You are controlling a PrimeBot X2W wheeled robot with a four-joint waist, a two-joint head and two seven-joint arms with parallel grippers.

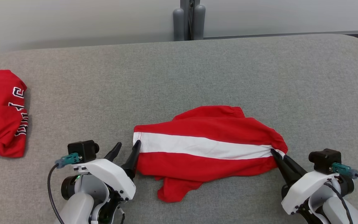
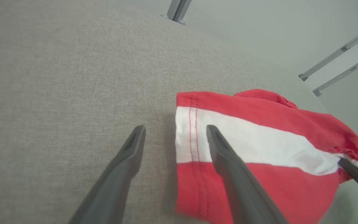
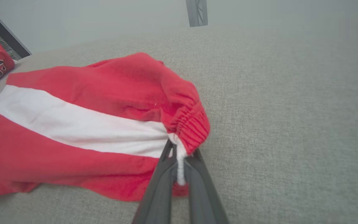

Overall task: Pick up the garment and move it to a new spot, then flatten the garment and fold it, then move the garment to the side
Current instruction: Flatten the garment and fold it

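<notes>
You look to be at the grasp that opens the task: taking the garment [image 1: 204,146] by both ends so it can be lifted and moved. It lies on the grey desk [image 1: 179,77], only roughly flat.

At the garment's right end, your right tool [image 1: 277,153] is pinched shut on the gathered elastic waistband, with white stripe bunched between its fingers. At the garment's left end, your left tool [image 1: 128,143] stands wide open and holds nothing; one finger is over the stitched hem, the other over bare desk just beside it.

Next, I'd say, you need that hem between the left fingers before you close them, and then an even lift.

The cloth is a soft red knit with a broad white band. A loose fold sticks out from the garment's near edge. The desk cover is coarse woven fabric. A second red piece [image 1: 2,115], lettered, sits well apart to the garment's left.
</notes>
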